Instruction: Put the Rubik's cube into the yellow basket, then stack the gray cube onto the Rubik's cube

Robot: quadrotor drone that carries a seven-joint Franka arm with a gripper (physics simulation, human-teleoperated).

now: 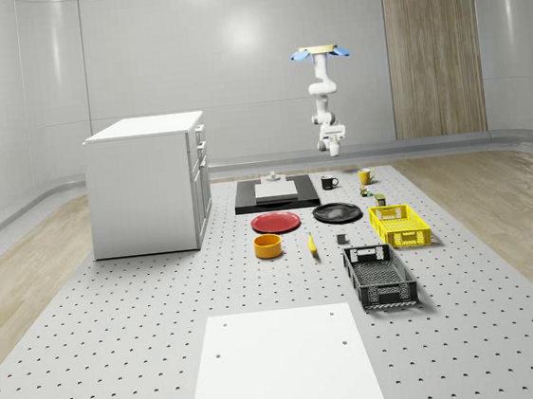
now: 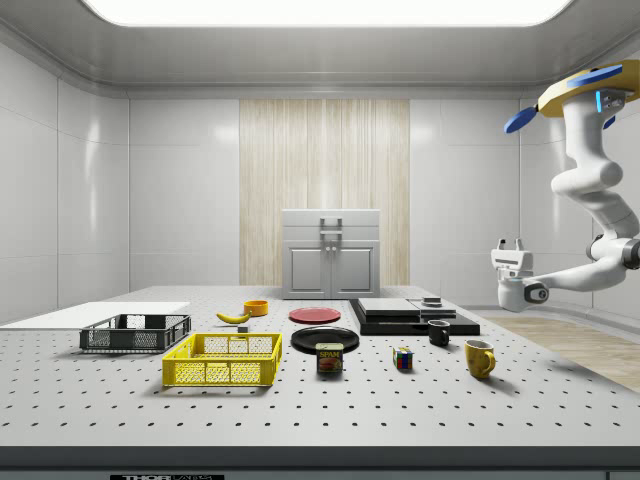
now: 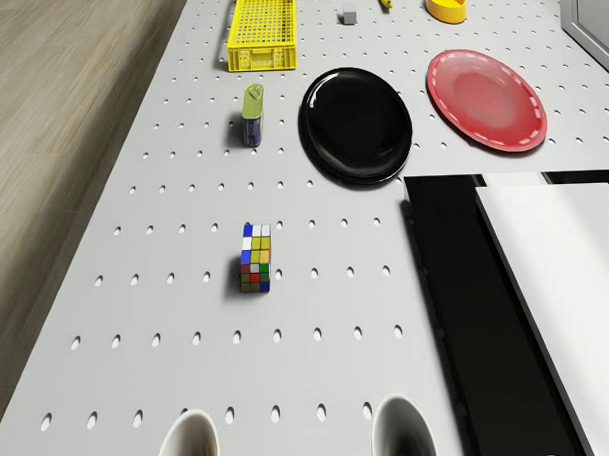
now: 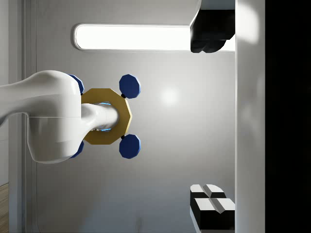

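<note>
Multicoloured Rubik's cube (image 3: 255, 258), mid-frame in the drone view on perforated surface (image 3: 167, 293), ungrasped; claw (image 2: 513, 247) aloft at side view's right, fingers parted, empty; advise descending squarely over cube; yellow basket (image 3: 263, 29) upper centre.

The one readable word is "SPAM", in yellow letters on the dark blue label of the small can (image 2: 330, 358) that stands on the bench (image 2: 420, 410) between the yellow basket (image 2: 225, 360) and the Rubik's cube (image 2: 403, 359) in the side view. At the bottom edge of the side view, a dark strip (image 2: 167, 477) below the bench's front carries pale characters, cut off and too small to make out.
</note>
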